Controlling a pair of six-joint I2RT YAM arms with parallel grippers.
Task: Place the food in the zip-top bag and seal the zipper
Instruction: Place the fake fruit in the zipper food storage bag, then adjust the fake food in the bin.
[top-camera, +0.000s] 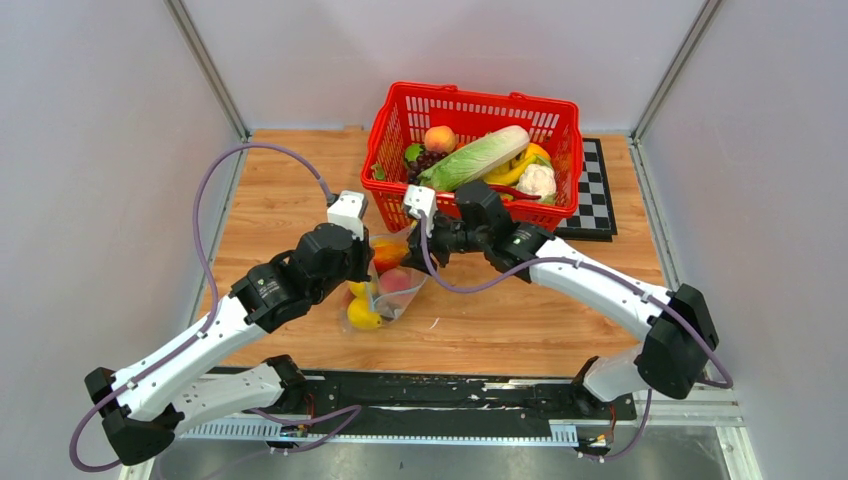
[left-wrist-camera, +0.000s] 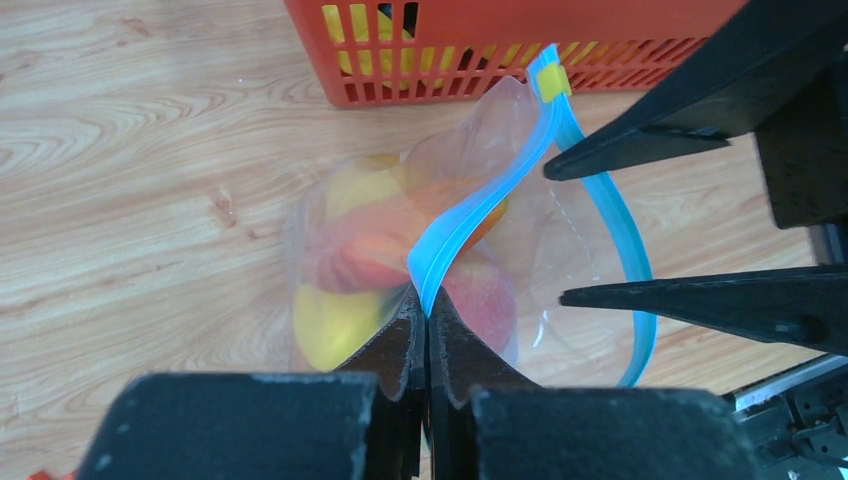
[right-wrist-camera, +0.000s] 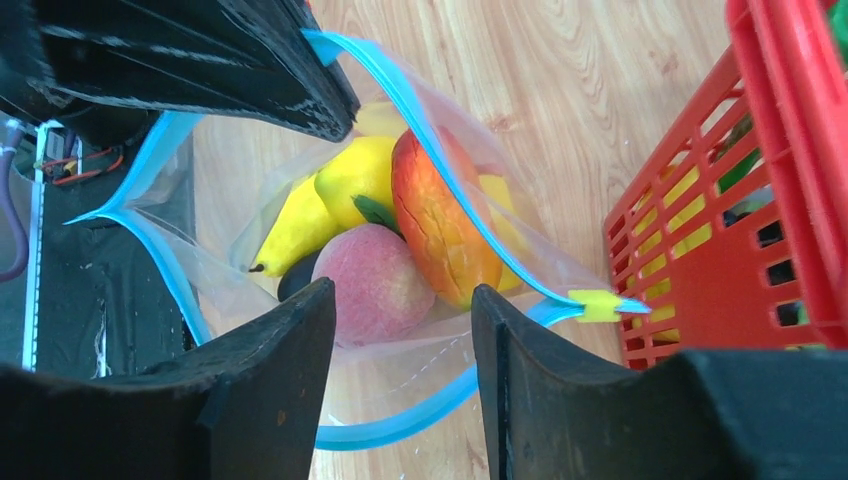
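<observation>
1. Left gripper (left-wrist-camera: 428, 335): the fingers are pressed together and pinch one lip of the narrow teal-blue zipper strip (left-wrist-camera: 470, 215) partway along its length, holding that lip up.
2. Right gripper (right-wrist-camera: 405, 375): the fingers are spread with nothing between them. It hangs over the bag's mouth, between the two lips and directly above the contents.
3. Clear, crinkly zip-top plastic bag (top-camera: 398, 292): it lies on the wooden table (top-camera: 290, 180), just on the near side of the red slatted plastic basket (top-camera: 400, 130). Its mouth is bowed open into a loop.
4. Food in the bag: a pinkish toy peach (right-wrist-camera: 375, 285), a red-orange mango-like piece (right-wrist-camera: 440, 230) and a yellow fruit (right-wrist-camera: 345, 175) sit below the right gripper's fingertips. The mango-like piece lies nearest the basket.
5. Zipper axis: the end carrying a small yellow tab (right-wrist-camera: 597, 305) lies closest to the basket. From there both lips run away from the basket towards the arm bases.
6. Judgement: sealing turns on this axis. The tab sits just beside the right gripper and well away from the left pinch, so the right arm is the nearer one. A closing stroke would run away from the basket while the left pinch anchors the strip.
</observation>
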